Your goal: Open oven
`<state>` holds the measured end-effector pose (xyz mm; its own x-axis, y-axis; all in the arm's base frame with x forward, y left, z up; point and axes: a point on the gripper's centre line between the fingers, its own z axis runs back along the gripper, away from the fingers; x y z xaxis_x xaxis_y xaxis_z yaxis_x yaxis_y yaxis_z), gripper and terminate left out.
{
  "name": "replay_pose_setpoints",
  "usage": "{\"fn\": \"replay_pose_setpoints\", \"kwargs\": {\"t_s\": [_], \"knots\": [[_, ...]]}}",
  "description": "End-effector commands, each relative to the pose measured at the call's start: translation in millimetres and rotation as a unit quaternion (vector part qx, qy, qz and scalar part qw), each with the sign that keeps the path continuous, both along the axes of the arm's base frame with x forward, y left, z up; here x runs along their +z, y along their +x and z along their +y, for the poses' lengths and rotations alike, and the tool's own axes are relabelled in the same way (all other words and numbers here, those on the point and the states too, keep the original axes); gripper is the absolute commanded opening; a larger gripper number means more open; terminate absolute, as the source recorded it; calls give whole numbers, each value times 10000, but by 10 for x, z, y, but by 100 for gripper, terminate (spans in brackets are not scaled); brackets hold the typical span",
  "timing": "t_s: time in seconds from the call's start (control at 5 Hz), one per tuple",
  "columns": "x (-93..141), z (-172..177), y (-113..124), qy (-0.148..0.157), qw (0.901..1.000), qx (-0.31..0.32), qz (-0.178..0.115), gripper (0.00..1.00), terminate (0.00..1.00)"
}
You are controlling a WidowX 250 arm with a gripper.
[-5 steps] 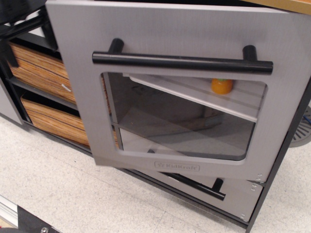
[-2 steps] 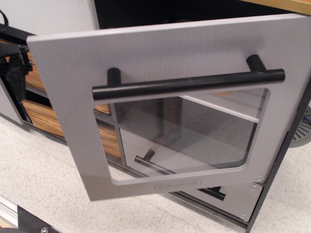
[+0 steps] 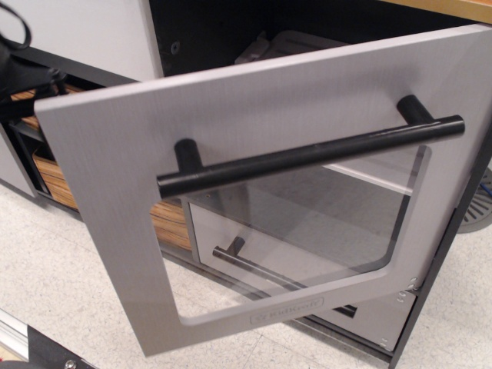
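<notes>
The oven door (image 3: 231, 108) is brushed grey with a long black bar handle (image 3: 307, 157), a clear rounded window (image 3: 307, 223) and a small logo (image 3: 287, 310). It stands well open, its left edge swung out toward the camera, hinged at the lower right (image 3: 407, 284). The dark oven cavity (image 3: 223, 38) shows above the door. Black parts of my gripper (image 3: 31, 77) show at the door's upper left corner, mostly hidden behind the door edge. Its fingers cannot be made out.
A shorter grey drawer front (image 3: 377, 319) with a black bar handle (image 3: 246, 261) sits below the oven. Wood-grain drawers (image 3: 54, 177) are on the left behind the door. A white shelf (image 3: 377, 173) shows inside. Speckled floor (image 3: 61, 284) lies in front.
The oven door has swung farther open, its left edge moving out and down toward the camera. The cavity top is now exposed. The orange item on the shelf is no longer seen.
</notes>
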<state>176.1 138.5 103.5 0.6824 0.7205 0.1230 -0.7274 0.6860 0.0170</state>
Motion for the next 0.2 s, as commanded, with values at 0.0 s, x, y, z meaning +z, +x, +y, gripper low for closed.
{"fn": "replay_pose_setpoints", "kwargs": {"t_s": [0.0], "knots": [[119, -543, -205, -559, 9900, -1248, 335, 100, 100]]}}
